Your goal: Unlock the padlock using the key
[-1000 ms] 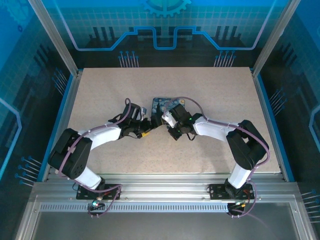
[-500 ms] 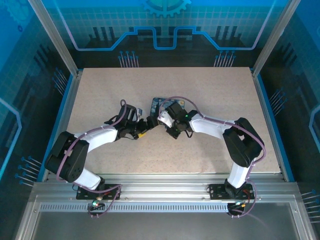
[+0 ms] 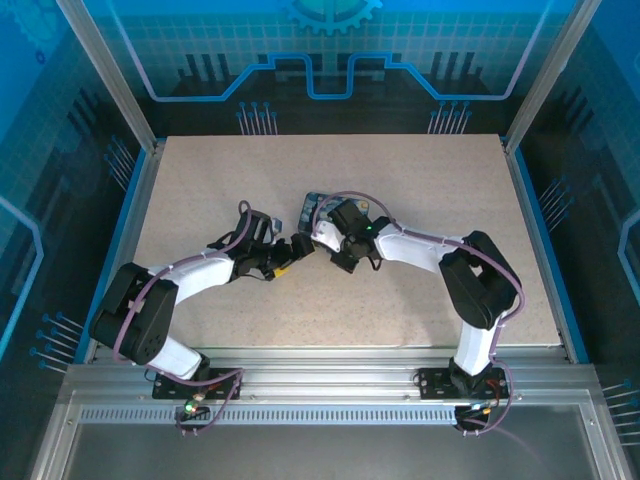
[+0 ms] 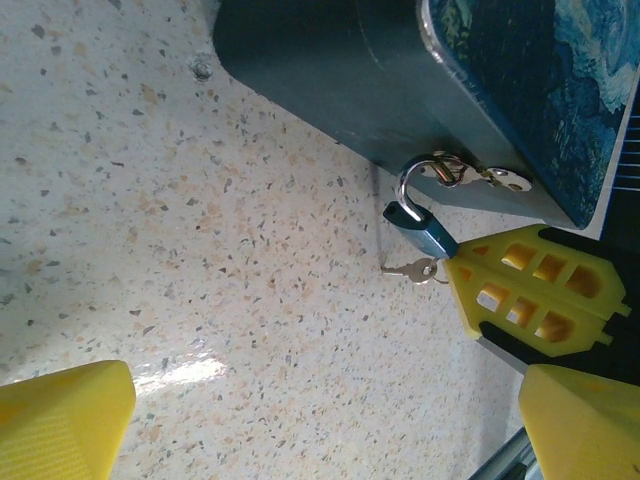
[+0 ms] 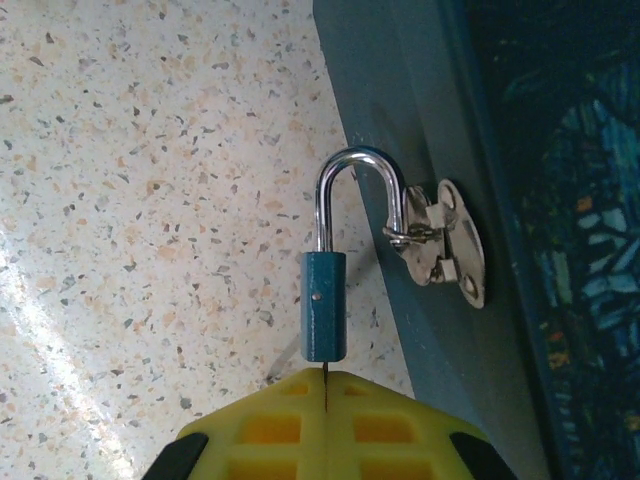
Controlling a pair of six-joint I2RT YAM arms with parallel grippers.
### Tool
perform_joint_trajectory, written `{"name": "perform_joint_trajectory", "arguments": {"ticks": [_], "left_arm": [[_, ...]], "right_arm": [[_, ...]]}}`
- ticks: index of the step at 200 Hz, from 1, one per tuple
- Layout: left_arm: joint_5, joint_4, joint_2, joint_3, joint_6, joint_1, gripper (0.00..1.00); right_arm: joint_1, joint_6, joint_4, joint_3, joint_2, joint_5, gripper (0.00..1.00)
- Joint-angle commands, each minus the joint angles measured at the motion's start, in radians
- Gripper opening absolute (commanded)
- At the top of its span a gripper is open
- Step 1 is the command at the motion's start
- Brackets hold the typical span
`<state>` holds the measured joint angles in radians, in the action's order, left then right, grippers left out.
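Observation:
The padlock (image 5: 325,305), a small blue body with a silver shackle, hangs from the front clasp (image 5: 440,245) of the dark-blue night-sky box (image 3: 318,205). One shackle leg sits in the body; the other runs through the clasp ring, outside the body. My right gripper (image 5: 325,378) is shut on the key (image 5: 325,372), a thin dark sliver going into the padlock's underside. From the left wrist, the padlock (image 4: 428,235) meets the right gripper's yellow fingers (image 4: 535,295), with a second small silver key (image 4: 408,269) lying beside them. My left gripper (image 4: 320,430) is open over bare table, just short of the padlock.
Both arms meet at the table's middle, the left gripper (image 3: 290,250) and the right gripper (image 3: 318,235) almost touching in front of the box. Speckled tabletop (image 3: 400,300) stretches all round. Blue walls and metal posts fence the table edges.
The right gripper has turned a little, and the box has barely moved. The left arm drew slightly back and left. Both grippers kept their states.

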<state>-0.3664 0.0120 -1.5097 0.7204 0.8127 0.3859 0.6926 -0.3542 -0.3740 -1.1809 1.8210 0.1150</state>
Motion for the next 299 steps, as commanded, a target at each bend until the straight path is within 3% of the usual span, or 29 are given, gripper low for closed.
{"name": "perform_joint_trajectory", "arguments": {"ticks": [1, 80, 199, 245, 299], "left_arm": [[-0.010, 0.004, 0.033, -0.004, -0.001, -0.002, 0.99], [0.007, -0.008, 0.070, -0.016, 0.005, -0.024, 0.99], [0.006, -0.025, 0.128, -0.039, -0.003, -0.064, 0.99], [0.002, -0.028, 0.128, -0.036, -0.005, -0.063, 0.99], [0.002, -0.032, 0.126, -0.027, -0.006, -0.063, 0.99]], "right_arm": [[0.001, -0.048, 0.001, -0.045, 0.027, -0.034, 0.00], [0.032, -0.058, 0.001, -0.069, 0.043, -0.062, 0.00], [0.060, 0.041, -0.026, 0.062, -0.187, 0.044, 0.00], [0.019, 0.127, -0.008, 0.138, -0.323, 0.079, 0.00], [-0.099, 0.237, -0.009, 0.205, -0.454, 0.154, 0.00]]}}
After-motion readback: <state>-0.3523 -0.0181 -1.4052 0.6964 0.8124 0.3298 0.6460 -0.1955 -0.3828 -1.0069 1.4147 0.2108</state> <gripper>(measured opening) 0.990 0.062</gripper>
